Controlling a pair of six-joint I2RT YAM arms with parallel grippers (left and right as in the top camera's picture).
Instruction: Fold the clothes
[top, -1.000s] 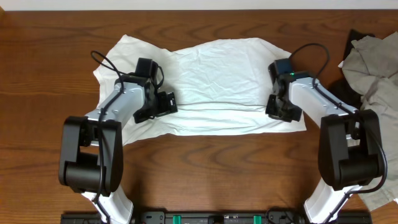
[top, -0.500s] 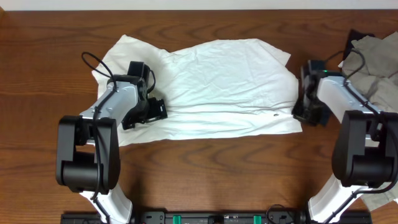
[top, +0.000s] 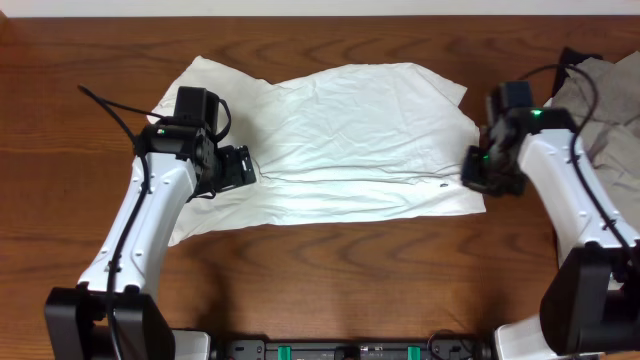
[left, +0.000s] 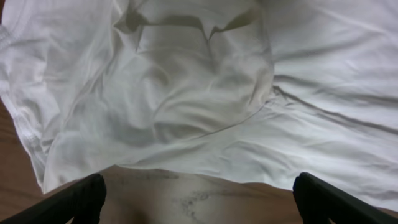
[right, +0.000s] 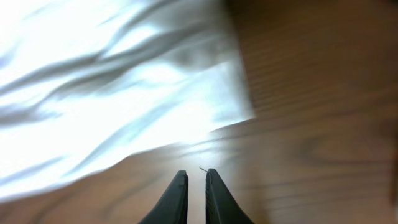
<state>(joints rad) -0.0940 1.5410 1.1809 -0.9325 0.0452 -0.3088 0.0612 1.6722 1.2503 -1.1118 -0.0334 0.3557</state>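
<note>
Wooden table (top: 330, 285), white T-shirt (top: 350, 130) spread flat, right pincer (right: 197, 175) nearly closed

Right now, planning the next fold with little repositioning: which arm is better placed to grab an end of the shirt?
Left, probably. The left gripper hangs wide open over an end of the T-shirt, while the right gripper is nearly shut over the table beside the edge.

The left arm (top: 150, 215) and right arm (top: 572, 190) have white links, black joints and 1 thin black cable (top: 110, 108) each; the right one shows a green light (top: 537, 112).
</note>
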